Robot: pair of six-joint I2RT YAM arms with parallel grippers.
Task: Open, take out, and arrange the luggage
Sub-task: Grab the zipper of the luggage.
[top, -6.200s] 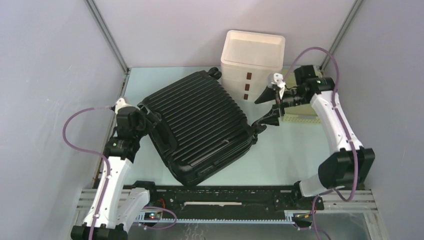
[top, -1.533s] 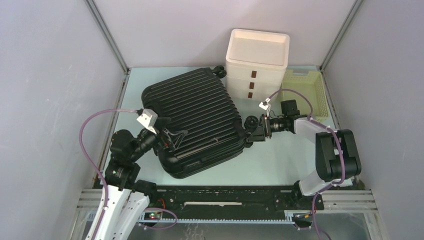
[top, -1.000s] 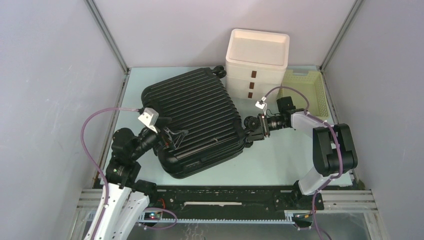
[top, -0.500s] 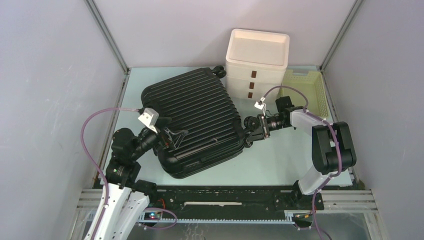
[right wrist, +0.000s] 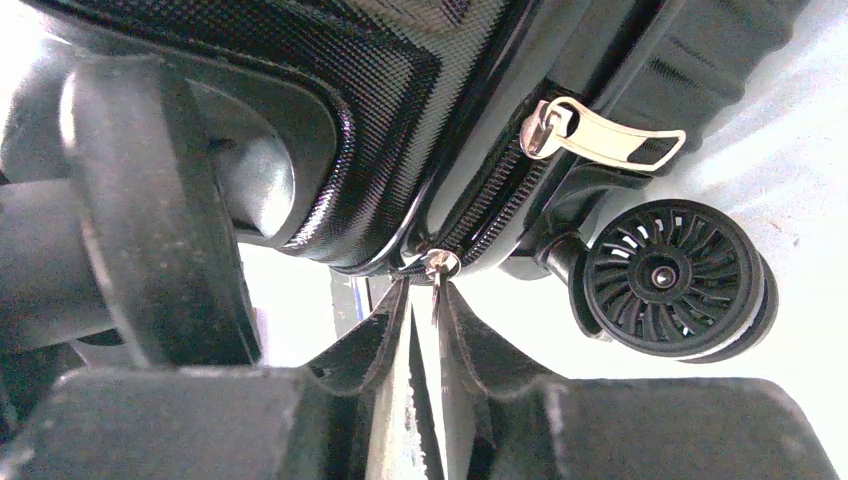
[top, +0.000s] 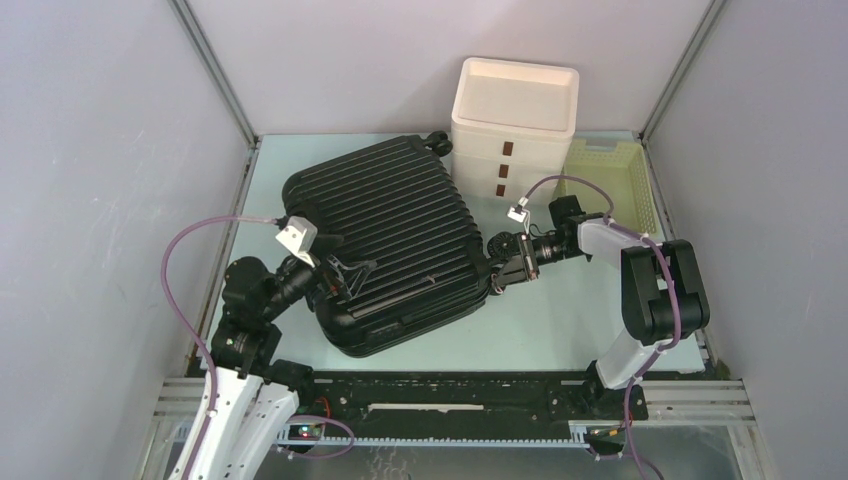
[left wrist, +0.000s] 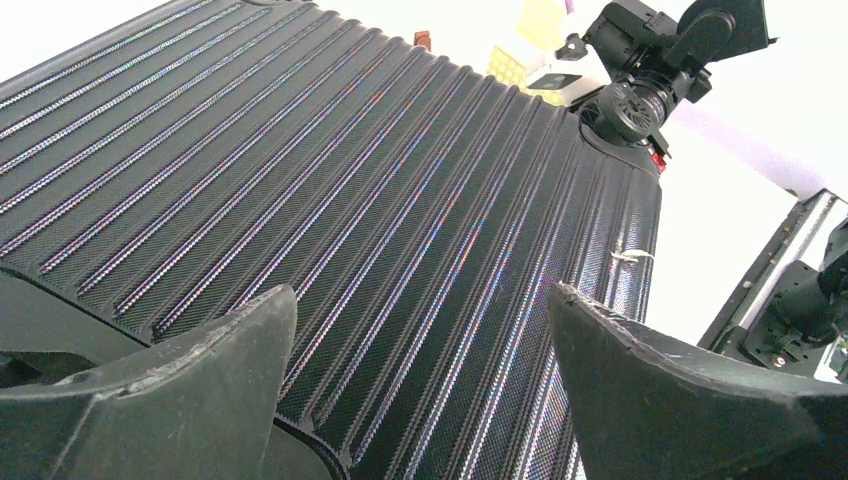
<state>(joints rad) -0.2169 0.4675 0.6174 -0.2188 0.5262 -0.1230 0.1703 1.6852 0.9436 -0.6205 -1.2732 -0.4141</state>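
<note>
Over pale tabletop (top: 560, 320), the nearly shut right gripper (right wrist: 420, 300) is straddling the thin silver zipper pull (right wrist: 437, 278) of the black ribbed hard-shell suitcase (top: 390, 235), grip uncertain, risking slipping; left gripper (left wrist: 422, 295) is gaping.

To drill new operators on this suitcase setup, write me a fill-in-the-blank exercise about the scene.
The luggage lies flat, its lid ____.
The right gripper pinches a zipper pull beside one ____ of the luggage.
The left gripper hangs ____ above the ribbed shell.
The white box behind has ____ drawers.
Missing words: closed; wheel; open; three.
</note>
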